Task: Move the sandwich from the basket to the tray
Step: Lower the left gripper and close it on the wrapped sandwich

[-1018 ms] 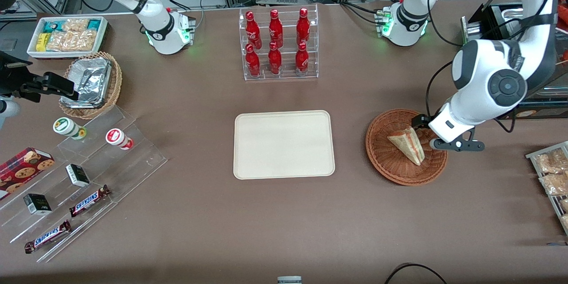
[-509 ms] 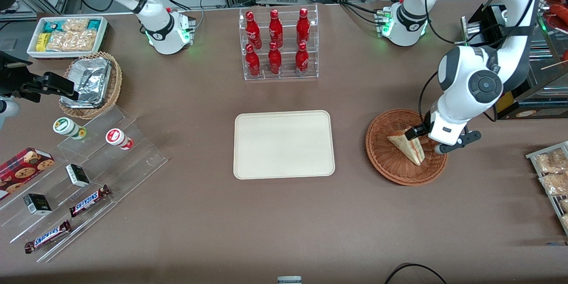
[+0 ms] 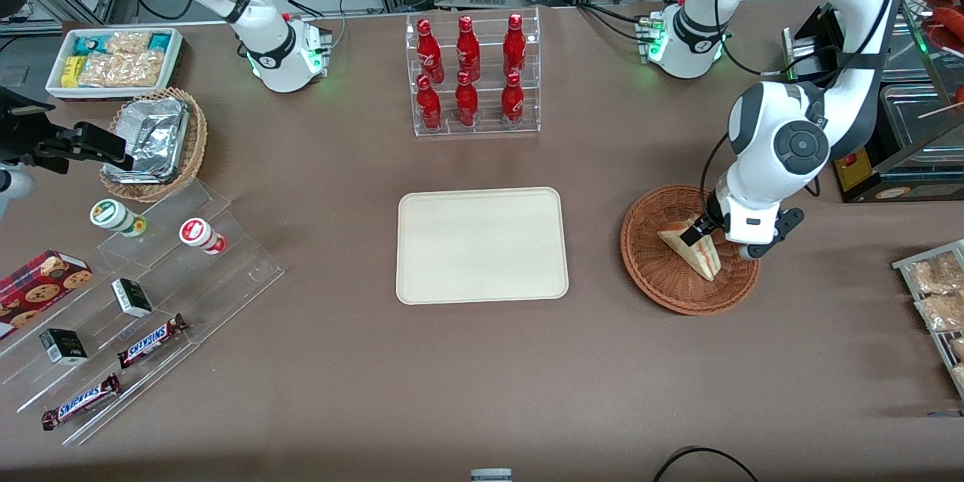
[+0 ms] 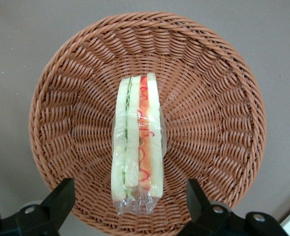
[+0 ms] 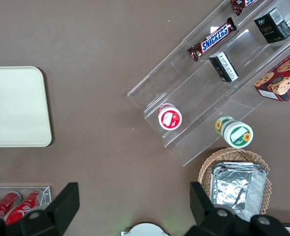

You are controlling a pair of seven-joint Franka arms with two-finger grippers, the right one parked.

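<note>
The sandwich (image 4: pixel 137 147) sits on its side in the basket (image 3: pixel 663 282), a chunky triangular wedge wrapped in clear crinkly film. In the wrist view you look straight at the cut edge: soft white bread slices stacked with pale green and orange-red filling stripes, and the film bunches up at one end. The basket is a round shallow bowl of tight reddish-brown wicker, its weave spiralling out to a thicker braided rim.

The end effector (image 3: pixel 704 230) hangs right over the sandwich's upper end, at about 1 o'clock inside the basket as the front camera sees it. Its two black fingers (image 4: pixel 61 196) are spread wide, one on each side of the wedge with wicker showing in between, not touching the bread. The glossy white arm curves down to it from above.

The tray (image 3: pixel 482 245) lies flat on the matte brown surface, at about 9 o'clock from the basket and well apart from it: smooth cream plastic, rectangular with rounded corners and a low rim.

At 12 o'clock from the tray there's a clear acrylic rack (image 3: pixel 476 75) holding six shiny red bottles in two rows. Toward the parked arm's end of the surface sits a lighter tan wicker basket (image 3: pixel 154 143) with a crumpled foil container in it, plus clear stepped shelves (image 3: pixel 151 301) with Snickers bars and small boxes.
</note>
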